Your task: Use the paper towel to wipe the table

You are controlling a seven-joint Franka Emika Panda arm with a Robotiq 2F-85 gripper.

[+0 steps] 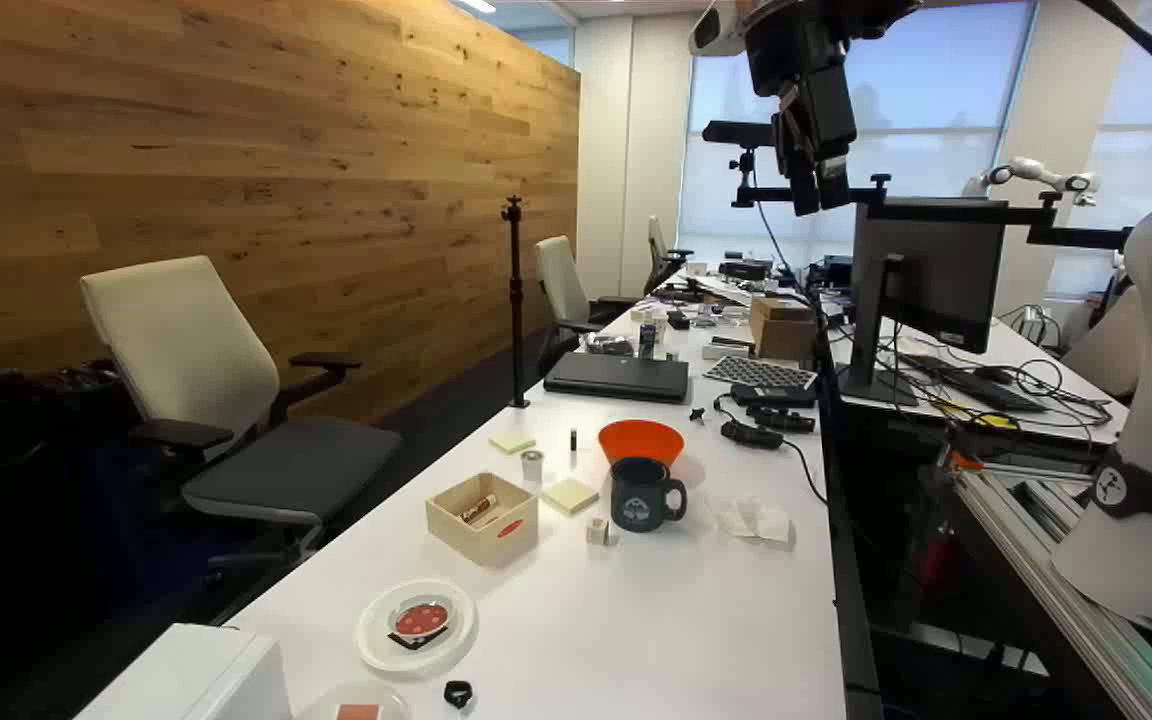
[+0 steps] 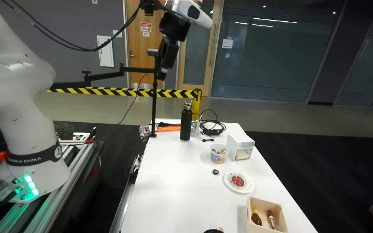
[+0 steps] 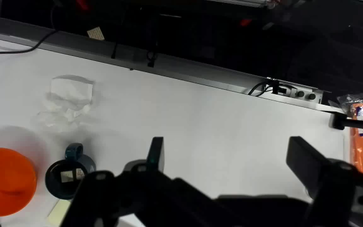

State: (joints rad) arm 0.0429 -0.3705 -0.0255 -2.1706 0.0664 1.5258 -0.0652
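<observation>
Tool hangs high — paper towel below, to 1 side.

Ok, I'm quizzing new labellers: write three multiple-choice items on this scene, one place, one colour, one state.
1. Where is the paper towel?
A) in the box
B) on the table, near the mug
C) on the plate

2. What colour is the bowl?
A) orange
B) green
C) white

3. How are the jaws?
A) shut on the paper towel
B) shut, empty
C) apart

1. B: the wrist view shows it there.
2. A: the wrist view shows its orange inside.
3. C: the table shows between the fingers.
</observation>
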